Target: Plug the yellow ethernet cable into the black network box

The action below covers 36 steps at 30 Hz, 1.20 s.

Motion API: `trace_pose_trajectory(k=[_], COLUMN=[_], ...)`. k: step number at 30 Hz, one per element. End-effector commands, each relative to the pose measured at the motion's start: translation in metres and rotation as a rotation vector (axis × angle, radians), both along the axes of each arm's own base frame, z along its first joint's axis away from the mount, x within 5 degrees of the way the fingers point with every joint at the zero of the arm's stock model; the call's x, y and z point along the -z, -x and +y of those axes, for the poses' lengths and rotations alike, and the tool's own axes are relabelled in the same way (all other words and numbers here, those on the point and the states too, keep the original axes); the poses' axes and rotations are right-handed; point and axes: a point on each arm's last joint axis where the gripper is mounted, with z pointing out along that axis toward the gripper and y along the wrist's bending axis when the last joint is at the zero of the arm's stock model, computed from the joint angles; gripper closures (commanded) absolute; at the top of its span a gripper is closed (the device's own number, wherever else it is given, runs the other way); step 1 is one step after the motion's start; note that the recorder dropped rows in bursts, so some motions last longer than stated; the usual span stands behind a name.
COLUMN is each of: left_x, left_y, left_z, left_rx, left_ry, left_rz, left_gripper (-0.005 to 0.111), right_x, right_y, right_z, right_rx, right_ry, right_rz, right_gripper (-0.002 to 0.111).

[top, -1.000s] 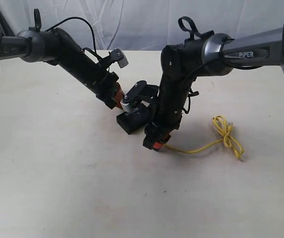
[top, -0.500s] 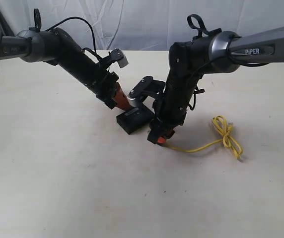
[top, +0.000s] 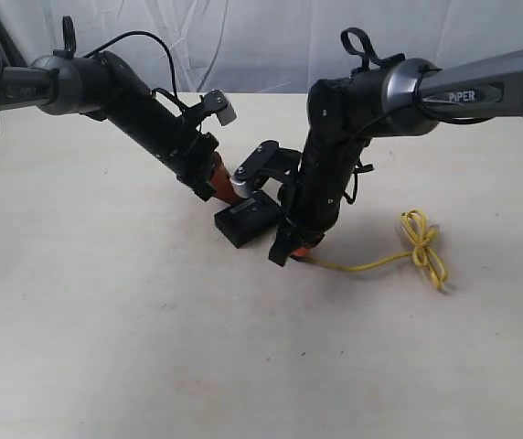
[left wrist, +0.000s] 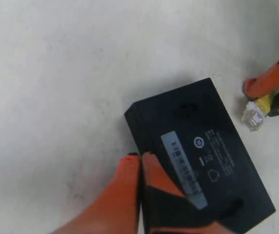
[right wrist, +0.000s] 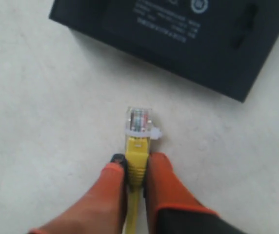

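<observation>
The right tool (right wrist: 135, 168) pinched the yellow ethernet cable (right wrist: 135, 195); its clear plug (right wrist: 138, 119) pointed lengthwise toward the nearby black network box (right wrist: 178, 39), not touching. The left tool (left wrist: 140, 163) was pressed together.

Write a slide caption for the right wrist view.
Right hand pinches the yellow cable just behind its clear plug, apart from the black box.

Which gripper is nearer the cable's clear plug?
Right. The right gripper pinches the yellow ethernet cable just behind the plug; the left gripper sits at the black network box.

Soft even light, blurry wrist views
</observation>
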Motion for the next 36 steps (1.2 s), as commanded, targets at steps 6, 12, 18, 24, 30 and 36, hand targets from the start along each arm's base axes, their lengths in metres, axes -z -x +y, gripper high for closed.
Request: trace_pose_trajectory(k=[6, 12, 18, 24, 30, 36], left_x=[-0.002, -0.002, -0.002, -0.002, -0.002, -0.002], left_y=[0.0, 0.0, 0.0, 0.0, 0.0, -0.001], left_z=[-0.001, -0.001, -0.001, -0.001, -0.001, -0.001], left_rx=[-0.008, -0.008, -0.014, -0.02, -0.02, -0.025], left_ry=[0.016, 0.016, 0.015, 0.014, 0.014, 0.013], left_rz=[0.004, 0.004, 0.01, 0.017, 0.017, 0.012], left_gripper=[0.107, 0.107, 0.107, 0.107, 0.107, 0.107], right_x=[-0.033, -0.033, -0.021, -0.014, -0.011, -0.011], right_y=[-0.008, -0.013, -0.02, -0.028, -0.039, -0.042], right_z=[0.008, 0.012, 0.017, 0.018, 0.005, 0.005], right_rx=[0.075, 0.071, 0.091, 0.106, 0.183, 0.181], right_ry=[0.005, 0.064, 0.076, 0.069, -0.002, -0.001], right_rz=[0.055, 0.159, 0.195, 0.199, 0.232, 0.194], right_gripper=[0.109, 0.109, 0.109, 0.109, 0.109, 0.109])
